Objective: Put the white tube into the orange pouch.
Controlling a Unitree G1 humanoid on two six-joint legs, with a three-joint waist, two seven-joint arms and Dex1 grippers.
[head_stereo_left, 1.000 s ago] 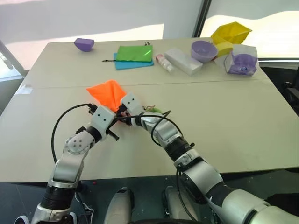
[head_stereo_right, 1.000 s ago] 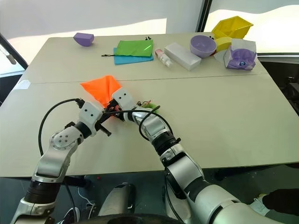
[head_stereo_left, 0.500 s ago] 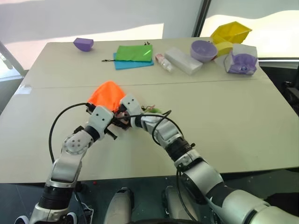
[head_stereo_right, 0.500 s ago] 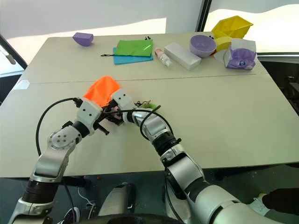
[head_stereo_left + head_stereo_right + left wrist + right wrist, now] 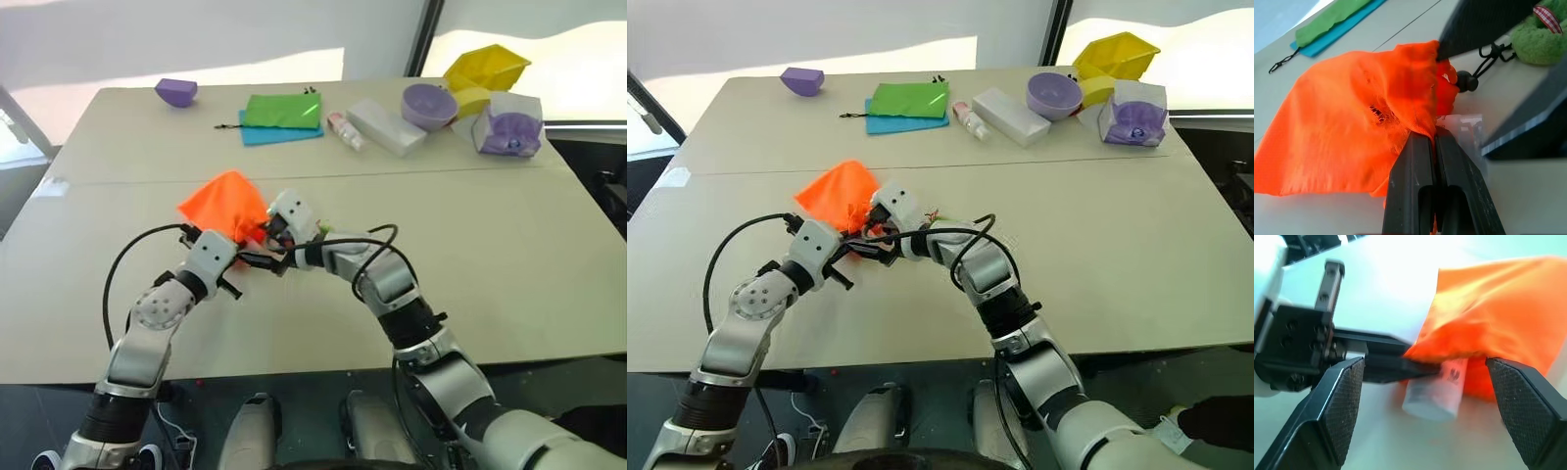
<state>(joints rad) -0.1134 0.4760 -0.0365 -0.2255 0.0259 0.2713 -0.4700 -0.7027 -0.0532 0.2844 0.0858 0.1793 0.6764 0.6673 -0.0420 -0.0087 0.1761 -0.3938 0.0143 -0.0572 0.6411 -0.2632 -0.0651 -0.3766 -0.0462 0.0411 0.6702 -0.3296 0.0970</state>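
A: How many pouches are on the table (image 5: 509, 264)?

B: Three. One orange pouch (image 5: 223, 204) near the middle, then a green pouch (image 5: 283, 110) lying on a blue pouch (image 5: 279, 134), at about twelve o'clock from the orange one.

A: And the white tube (image 5: 1437, 389)?

B: One. Its upper part is inside the mouth of the orange pouch and its capped end sticks out onto the table.

A: The grippers?

B: Two. The left gripper (image 5: 1433, 142) has its fingers pressed together on the pouch's rim. The right gripper (image 5: 1425, 382) stands spread wide, empty, with the tube end and the pouch mouth between its fingers (image 5: 1344, 396).

A: Anything else?

B: One green fuzzy ball (image 5: 1541, 39) on the dark cord (image 5: 1488, 56), at three o'clock from the pouch. Far side: one white box (image 5: 384, 126), one small bottle (image 5: 344, 130), two purple bowls (image 5: 427, 106) and one yellow bin (image 5: 485, 69).
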